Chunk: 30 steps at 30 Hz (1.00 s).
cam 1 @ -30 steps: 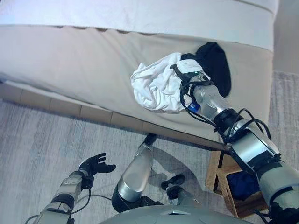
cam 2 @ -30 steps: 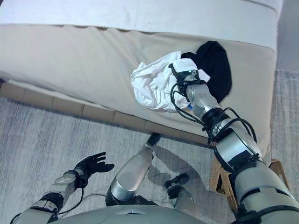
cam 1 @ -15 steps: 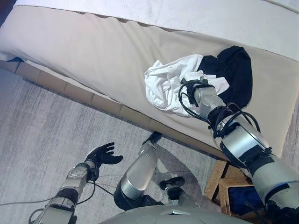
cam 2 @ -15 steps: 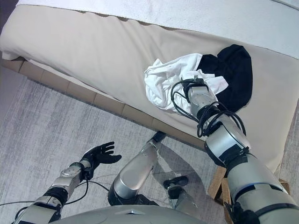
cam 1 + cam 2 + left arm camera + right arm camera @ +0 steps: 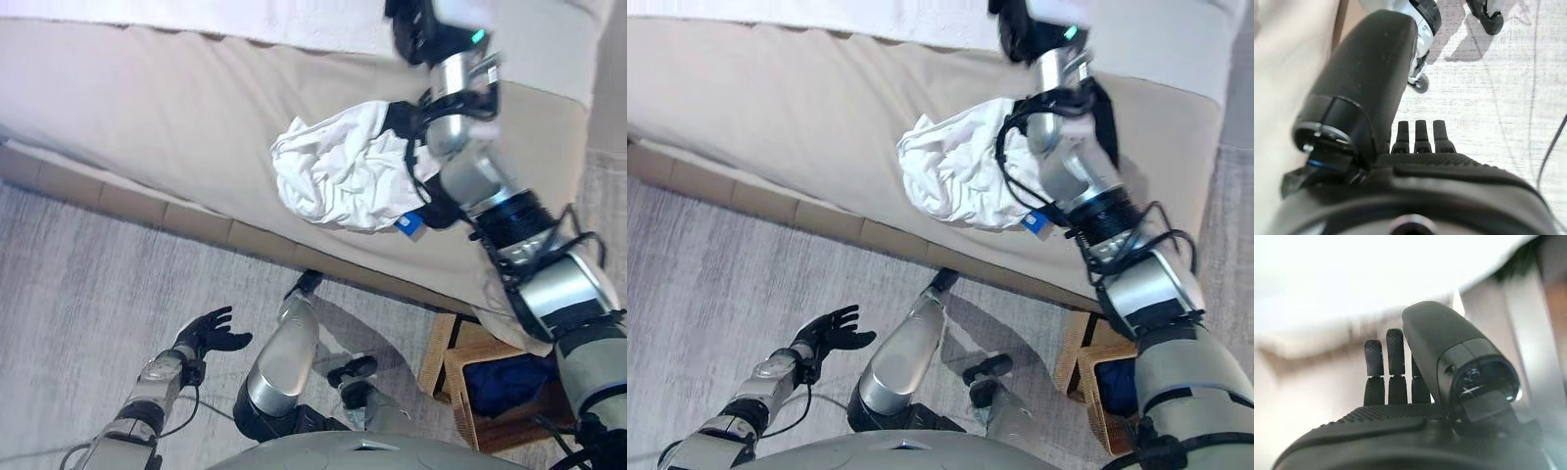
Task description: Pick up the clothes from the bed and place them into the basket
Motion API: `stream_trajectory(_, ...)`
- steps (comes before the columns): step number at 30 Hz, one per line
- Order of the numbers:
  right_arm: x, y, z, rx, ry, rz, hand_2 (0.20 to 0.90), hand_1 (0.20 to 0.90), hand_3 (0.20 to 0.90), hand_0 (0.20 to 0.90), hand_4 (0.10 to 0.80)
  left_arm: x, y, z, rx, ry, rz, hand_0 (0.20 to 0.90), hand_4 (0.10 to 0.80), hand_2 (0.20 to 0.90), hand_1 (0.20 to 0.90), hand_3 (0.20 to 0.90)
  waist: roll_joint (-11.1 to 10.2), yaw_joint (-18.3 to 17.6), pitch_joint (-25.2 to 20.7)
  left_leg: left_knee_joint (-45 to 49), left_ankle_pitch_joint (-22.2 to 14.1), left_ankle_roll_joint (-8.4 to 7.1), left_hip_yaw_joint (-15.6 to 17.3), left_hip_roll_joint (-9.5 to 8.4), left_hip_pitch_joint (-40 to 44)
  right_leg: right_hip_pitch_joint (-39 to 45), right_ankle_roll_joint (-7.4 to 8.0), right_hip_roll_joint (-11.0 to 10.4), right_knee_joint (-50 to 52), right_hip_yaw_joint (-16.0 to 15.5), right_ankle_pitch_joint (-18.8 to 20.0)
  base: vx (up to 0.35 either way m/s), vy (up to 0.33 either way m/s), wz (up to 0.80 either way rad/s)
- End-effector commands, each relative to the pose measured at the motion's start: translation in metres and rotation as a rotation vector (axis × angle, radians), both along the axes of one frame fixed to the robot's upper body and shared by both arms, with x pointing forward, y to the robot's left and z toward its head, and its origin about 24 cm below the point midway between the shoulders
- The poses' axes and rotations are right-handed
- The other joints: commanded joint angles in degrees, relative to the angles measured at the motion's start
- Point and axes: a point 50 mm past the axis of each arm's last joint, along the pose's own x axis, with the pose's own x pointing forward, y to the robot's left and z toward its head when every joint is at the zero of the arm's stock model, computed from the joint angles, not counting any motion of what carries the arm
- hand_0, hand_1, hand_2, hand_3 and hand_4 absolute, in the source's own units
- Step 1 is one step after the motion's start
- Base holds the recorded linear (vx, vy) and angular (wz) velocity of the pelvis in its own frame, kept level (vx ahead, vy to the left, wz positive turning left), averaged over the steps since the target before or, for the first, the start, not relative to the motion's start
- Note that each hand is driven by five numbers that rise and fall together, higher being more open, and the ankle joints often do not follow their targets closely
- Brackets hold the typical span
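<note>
A crumpled white garment (image 5: pixel 343 178) lies on the beige bed (image 5: pixel 167 117) near its front edge. A black garment (image 5: pixel 1105 125) lies just behind it, mostly hidden by my right arm. My right hand (image 5: pixel 411 24) is raised above the far side of the bed, past the clothes. Its fingers (image 5: pixel 1396 362) are straight and hold nothing. My left hand (image 5: pixel 206 333) hangs low over the carpet with its fingers (image 5: pixel 1420 142) spread, empty. The wooden basket (image 5: pixel 460 387) stands on the floor at the lower right, below the bed's edge.
A dark blue cloth (image 5: pixel 505 377) lies inside the basket. A white cover (image 5: pixel 245 20) runs along the far side of the bed. A grey carpet (image 5: pixel 88 284) covers the floor in front of the bed.
My right hand has come off the pile of clothes and risen up and away over the bed, empty. The clothes stay on the bed. The camera has shifted. The left hand has hardly moved.
</note>
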Motion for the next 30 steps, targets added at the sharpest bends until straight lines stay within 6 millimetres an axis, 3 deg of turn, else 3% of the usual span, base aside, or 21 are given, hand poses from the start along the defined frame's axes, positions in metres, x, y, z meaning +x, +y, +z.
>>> stream_trajectory(1, -0.028, -0.031, 0.042, 0.023, -0.212, -0.079, 0.300, 0.300, 0.200, 0.300, 0.100, -0.045, 0.013, -0.015, 0.077, 0.157, -0.060, 0.900, 0.800, 0.900, 0.900, 0.900, -1.7, -4.5, -12.8, -12.1, -0.4, 3.42, 3.9, 0.34, 5.5, 4.0, -0.69, 2.4, 4.3, 5.1, -2.7, 0.113, -0.018, -0.36)
stream_trajectory(2, -0.033, -0.044, 0.048, 0.044, -0.215, -0.097, 0.300, 0.300, 0.200, 0.300, 0.100, -0.051, 0.014, -0.018, 0.084, 0.190, -0.057, 0.900, 0.800, 0.900, 0.900, 0.900, -2.0, -5.8, -15.2, -13.0, -0.5, 3.36, 4.7, 0.31, 7.3, 4.8, -0.40, 2.8, 3.3, 5.8, -2.5, 0.122, -0.004, -0.31)
stream_trajectory(6, -0.038, -0.060, 0.048, 0.096, -0.167, -0.085, 0.300, 0.300, 0.200, 0.300, 0.100, -0.057, 0.011, -0.022, 0.089, 0.235, -0.073, 0.900, 0.800, 0.900, 0.900, 0.900, -1.7, -7.8, -18.5, -14.1, 0.4, 3.55, 6.4, 0.29, 9.5, 5.8, -0.31, 3.1, 1.8, 6.0, -1.2, 0.046, 0.032, -0.33)
stream_trajectory(8, -0.031, -0.060, 0.035, 0.093, -0.007, -0.009, 0.314, 0.314, 0.216, 0.314, 0.116, -0.056, 0.008, -0.024, 0.082, 0.247, -0.077, 0.900, 0.800, 0.900, 0.900, 0.900, -1.7, -9.0, -19.7, -14.1, 0.0, 3.35, 7.4, 0.26, 10.6, 6.0, -0.18, 3.2, 1.2, 6.3, -1.1, -0.007, 0.045, -0.33)
stream_trajectory(9, -0.025, -0.057, 0.025, 0.085, 0.112, 0.041, 0.855, 0.855, 0.848, 0.855, 0.748, -0.055, 0.007, -0.024, 0.080, 0.248, -0.079, 0.900, 0.800, 0.900, 0.900, 0.900, -1.7, -9.4, -20.0, -13.9, -0.2, 3.27, 7.6, 0.31, 11.0, 6.1, -0.28, 3.2, 1.0, 6.4, -1.2, 0.018, 0.017, -0.22)
stream_trajectory(10, -0.017, -0.051, 0.008, 0.073, 0.292, 0.123, 0.900, 0.900, 0.900, 0.900, 0.800, -0.054, 0.007, -0.024, 0.077, 0.249, -0.077, 0.900, 0.800, 0.900, 0.900, 0.900, -1.8, -9.9, -20.2, -13.7, -0.5, 3.25, 8.0, 0.43, 11.4, 6.2, -0.47, 3.2, 0.8, 6.6, -1.4, 0.019, 0.007, -0.16)
stream_trajectory(14, -0.005, -0.038, -0.041, -0.023, 0.650, 0.230, 0.900, 0.900, 0.900, 0.900, 0.800, -0.051, 0.005, -0.023, 0.073, 0.251, -0.093, 0.900, 0.800, 0.900, 0.900, 0.900, -2.5, -10.3, -19.4, -12.1, -1.0, 3.11, 8.3, 0.99, 12.1, 6.8, -1.37, 3.8, 0.9, 6.7, -2.4, 0.049, -0.009, -0.15)
stream_trajectory(15, 0.005, -0.035, -0.065, -0.086, 0.756, 0.219, 0.900, 0.900, 0.900, 0.900, 0.800, -0.053, 0.001, -0.025, 0.070, 0.259, -0.107, 0.900, 0.800, 0.900, 0.900, 0.900, -2.6, -9.5, -18.8, -11.2, -1.0, 2.91, 7.9, 1.14, 12.1, 7.6, -1.81, 4.1, 0.6, 6.1, -3.0, 0.071, 0.013, -0.05)
stream_trajectory(18, 0.023, -0.019, -0.098, -0.199, 0.869, 0.158, 0.900, 0.900, 0.900, 0.900, 0.800, -0.052, 0.001, -0.024, 0.075, 0.264, -0.137, 0.900, 0.800, 0.900, 0.900, 0.900, -3.2, -6.7, -16.8, -8.7, -2.3, 2.19, 6.2, 1.16, 10.8, 8.5, -2.19, 4.2, 1.1, 5.4, -4.5, 0.068, -0.027, 0.07)
stream_trajectory(24, 0.047, 0.021, -0.100, -0.312, 0.870, 0.026, 0.900, 0.900, 0.900, 0.900, 0.800, -0.015, 0.010, -0.005, 0.110, 0.156, -0.189, 0.900, 0.800, 0.900, 0.900, 0.900, -2.6, 0.4, -8.3, -5.0, -1.3, 2.40, 0.7, -0.23, 1.6, 4.4, -3.67, 3.3, 5.1, 0.9, -5.3, -0.191, -0.028, 0.41)
stream_trajectory(30, 0.056, 0.034, -0.088, -0.290, 0.797, -0.037, 0.900, 0.900, 0.900, 0.900, 0.800, 0.004, 0.013, 0.008, 0.096, 0.059, -0.146, 0.900, 0.800, 0.900, 0.900, 0.900, -1.8, 4.3, -3.0, -4.7, 0.3, 2.64, -1.8, -1.16, -3.6, 1.1, -4.15, 2.8, 7.9, -2.4, -5.5, -0.098, 0.023, 0.38)
